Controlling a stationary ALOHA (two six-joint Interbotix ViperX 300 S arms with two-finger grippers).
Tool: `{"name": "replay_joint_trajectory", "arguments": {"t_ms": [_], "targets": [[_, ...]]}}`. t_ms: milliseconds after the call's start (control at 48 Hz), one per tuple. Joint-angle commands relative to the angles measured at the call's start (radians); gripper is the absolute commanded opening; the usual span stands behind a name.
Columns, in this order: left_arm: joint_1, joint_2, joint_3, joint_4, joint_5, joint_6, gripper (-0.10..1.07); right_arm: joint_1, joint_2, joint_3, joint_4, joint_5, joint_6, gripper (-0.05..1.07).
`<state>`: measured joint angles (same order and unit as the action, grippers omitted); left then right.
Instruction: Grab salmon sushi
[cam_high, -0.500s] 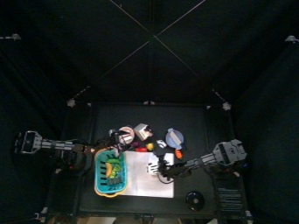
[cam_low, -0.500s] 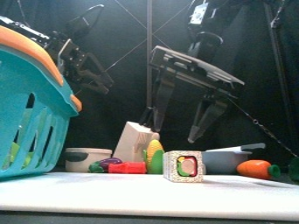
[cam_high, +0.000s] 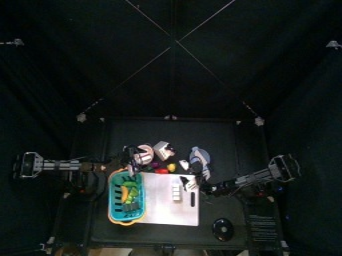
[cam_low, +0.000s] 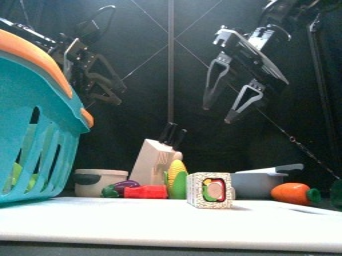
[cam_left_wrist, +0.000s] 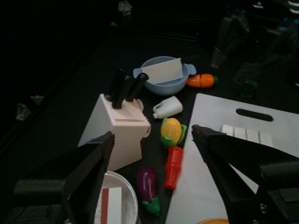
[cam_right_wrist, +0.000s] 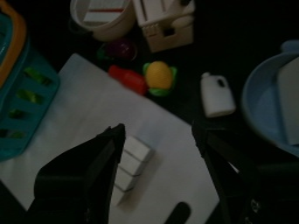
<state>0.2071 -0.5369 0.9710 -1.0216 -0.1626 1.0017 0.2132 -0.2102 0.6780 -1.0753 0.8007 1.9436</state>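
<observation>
Both grippers spread wide and empty — left gripper (cam_left_wrist: 149, 171) by the basket (cam_low: 34, 120), right gripper (cam_low: 230, 92) hanging at one o'clock above the half-hidden salmon sushi (cam_low: 293, 193).

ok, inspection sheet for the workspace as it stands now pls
surface: black table, white board on it.
job's things: salmon sushi not made out for certain; not held.
clutter: basket, knife block, corn, blue bowl, carrot, round roll piece.
grippers: left gripper open, empty; right gripper open, raised, empty.
cables: black one looped over the left arm.
surroundings: black curtains.
</observation>
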Motion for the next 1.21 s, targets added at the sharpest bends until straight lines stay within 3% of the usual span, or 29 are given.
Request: {"name": "replay_joint_trajectory", "arguments": {"t_ms": [0,292,458,646,833,1188], "targets": [[0.061,0.005,-0.057,0.003,0.075,-0.002,1.03,-0.049,-0.084,0.040,-0.074,0.000,0.005,0.94],[0.236,0.064,-0.109,0.002,0.298,-0.003,1.03,-0.164,-0.160,0.103,-0.307,-0.006,0.005,0.94],[0.305,0.133,-0.160,0.018,0.425,-0.003,1.03,-0.221,-0.164,0.124,-0.337,-0.038,0.003,0.94],[0.377,0.202,-0.232,0.140,0.586,-0.005,1.03,-0.264,-0.172,0.127,-0.350,-0.075,0.003,0.94],[0.390,0.281,-0.262,0.247,0.707,-0.015,1.03,-0.270,-0.179,0.141,-0.362,-0.109,0.006,0.94],[0.400,0.339,-0.265,0.417,0.710,-0.063,1.03,-0.331,-0.175,0.166,-0.374,-0.138,0.008,0.94]]}}
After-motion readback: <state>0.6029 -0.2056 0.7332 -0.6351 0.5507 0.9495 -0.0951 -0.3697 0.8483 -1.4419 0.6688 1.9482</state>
